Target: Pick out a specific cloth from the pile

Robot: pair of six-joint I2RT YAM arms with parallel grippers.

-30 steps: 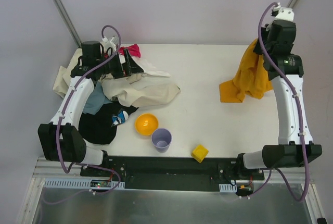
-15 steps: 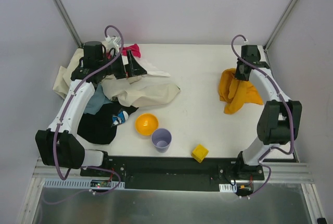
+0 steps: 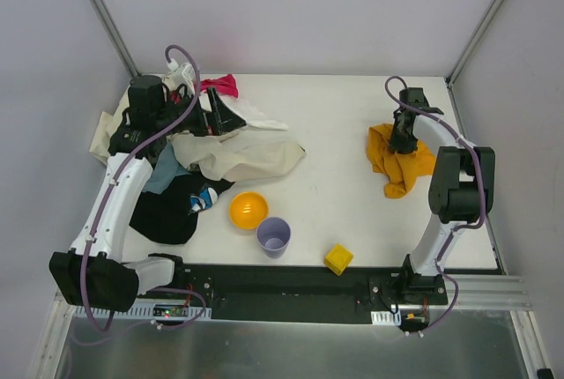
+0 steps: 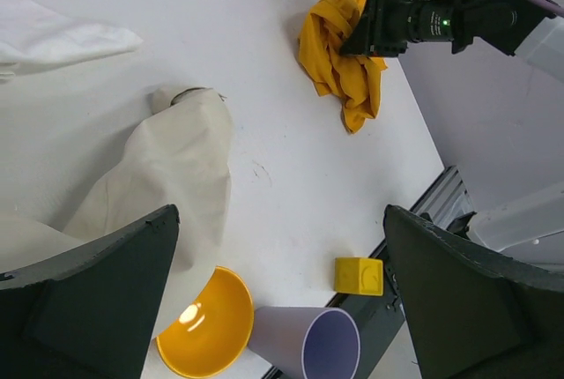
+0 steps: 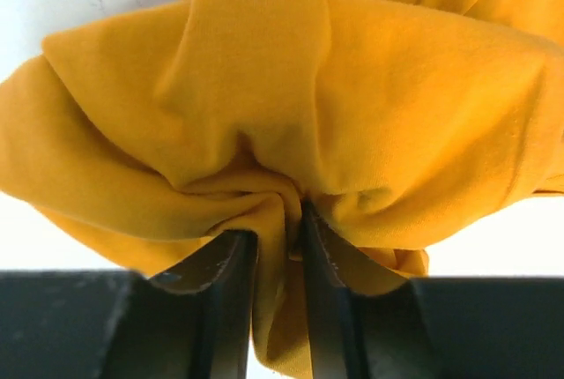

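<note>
Right gripper (image 5: pixel 275 229) pinches the orange-yellow cloth (image 5: pixel 264 88) on the table (image 3: pixel 335 132); left gripper (image 4: pixel 280 220) gapes wide over the pile (image 3: pixel 238 154).

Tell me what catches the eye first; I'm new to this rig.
The orange-yellow cloth lies crumpled alone at the right of the table, a fold of it caught in the right gripper. Across at the left sits the pile of cream, blue-grey and black garments.

L arm stretched fwd, pincer (image 3: pixel 220 116) wide open; R pincer (image 5: pixel 279 234) nips cloth (image 5: pixel 264 88).
</note>
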